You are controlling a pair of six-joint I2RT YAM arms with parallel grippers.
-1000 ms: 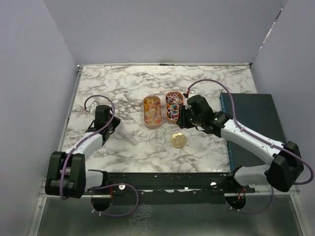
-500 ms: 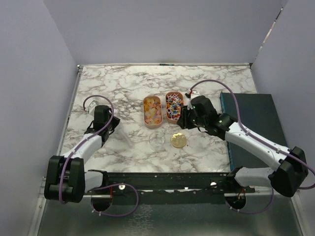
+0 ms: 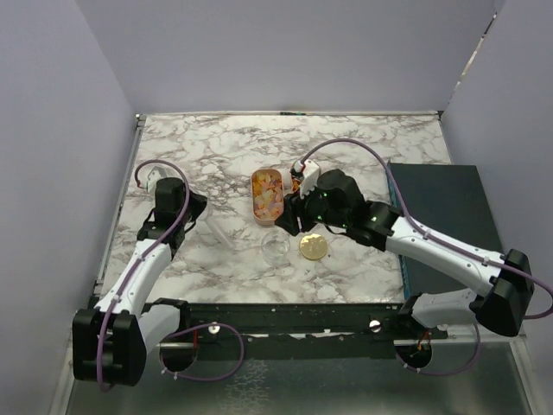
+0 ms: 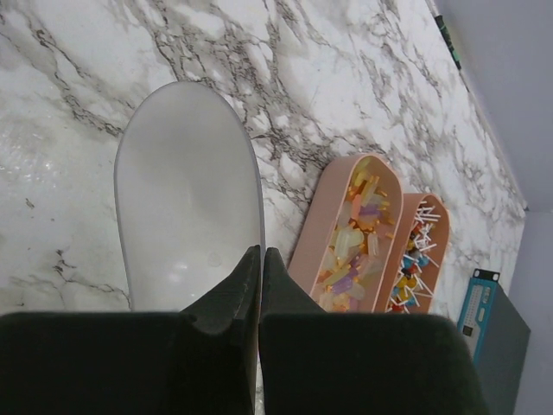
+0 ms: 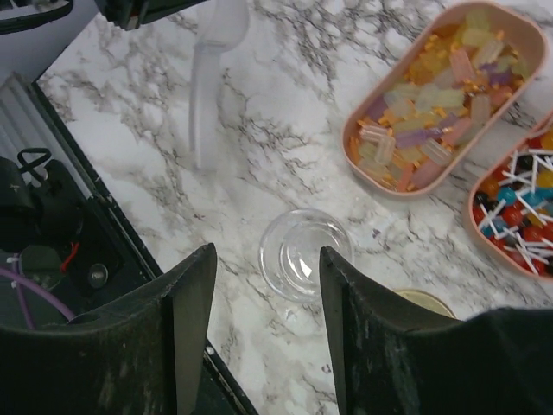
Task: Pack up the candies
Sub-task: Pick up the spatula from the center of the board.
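The orange-yellow candies (image 3: 267, 194) fill an oval tray, also in the left wrist view (image 4: 356, 226) and the right wrist view (image 5: 443, 92). The red, blue and white candies (image 4: 415, 258) fill the tray beside it (image 5: 518, 206); my right arm hides most of that tray from above. My left gripper (image 3: 195, 216) (image 4: 259, 258) is shut on the bowl end of a white spoon (image 4: 188, 192) (image 3: 219, 233), left of the trays. My right gripper (image 3: 292, 221) (image 5: 268, 252) is open, above a clear, empty jar (image 5: 305, 254) (image 3: 276, 245).
A round gold lid (image 3: 313, 246) lies just right of the jar, partly showing in the right wrist view (image 5: 423, 303). A dark teal box (image 3: 445, 220) sits at the table's right side. A black rail (image 3: 285, 316) runs along the near edge.
My right gripper has moved left, from beside the right tray to over the jar. My left arm has lifted and drawn back a little with the spoon.
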